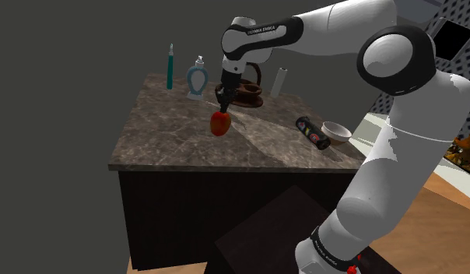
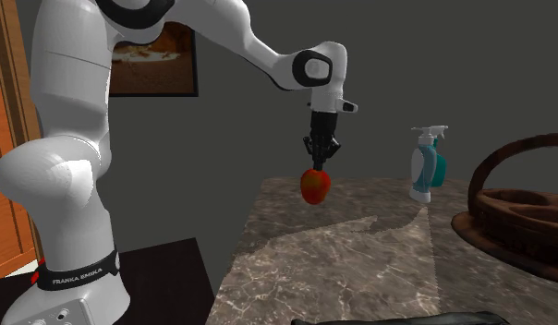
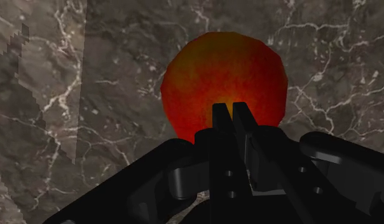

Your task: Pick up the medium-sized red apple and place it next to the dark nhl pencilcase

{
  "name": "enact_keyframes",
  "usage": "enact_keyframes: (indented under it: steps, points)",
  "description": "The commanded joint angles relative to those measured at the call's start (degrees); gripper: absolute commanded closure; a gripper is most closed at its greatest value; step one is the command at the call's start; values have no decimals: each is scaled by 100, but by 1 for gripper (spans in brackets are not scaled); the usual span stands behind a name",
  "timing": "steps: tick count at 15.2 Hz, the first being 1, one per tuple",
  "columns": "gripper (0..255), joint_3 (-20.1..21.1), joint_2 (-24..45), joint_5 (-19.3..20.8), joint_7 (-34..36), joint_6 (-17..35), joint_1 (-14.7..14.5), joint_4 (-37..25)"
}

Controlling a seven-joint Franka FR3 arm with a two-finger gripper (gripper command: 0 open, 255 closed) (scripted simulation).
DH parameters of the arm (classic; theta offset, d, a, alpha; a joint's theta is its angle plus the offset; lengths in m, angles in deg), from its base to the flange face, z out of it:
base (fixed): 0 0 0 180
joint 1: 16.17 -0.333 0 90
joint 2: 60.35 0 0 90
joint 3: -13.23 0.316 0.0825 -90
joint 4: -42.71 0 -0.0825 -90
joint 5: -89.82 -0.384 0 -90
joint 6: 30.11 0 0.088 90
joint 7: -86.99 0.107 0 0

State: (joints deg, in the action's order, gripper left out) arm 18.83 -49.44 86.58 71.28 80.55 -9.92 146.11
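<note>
Over the marble counter (image 1: 187, 148): red apple (image 1: 220, 123), round, orange-flushed, hanging under the gripper (image 1: 223, 109).
Grip: black fingers (image 3: 220, 137) nearly together, pinching the apple's top.
Toward the shoulder view's right: dark cylindrical pencil case (image 1: 312, 133), lying flat, well apart from the apple.
Just beside it: pale bowl (image 1: 337, 132).
Behind: white spray bottle (image 1: 197, 78); brown handled basket (image 1: 247, 93).
Surface: grey-brown, white-veined.

White spray bottle (image 1: 197, 79), brown basket (image 1: 253, 98) and bowl (image 1: 337, 132) stand on the marble counter (image 1: 171, 134).
</note>
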Motion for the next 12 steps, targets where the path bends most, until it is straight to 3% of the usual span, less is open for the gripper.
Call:
enact_keyframes:
  steps: [1, 12]
  points:
    - [255, 3, -37, -1, 12, -140, -2, -101]
    - [255, 3, -163, -1, 54, -949, 3, -786]
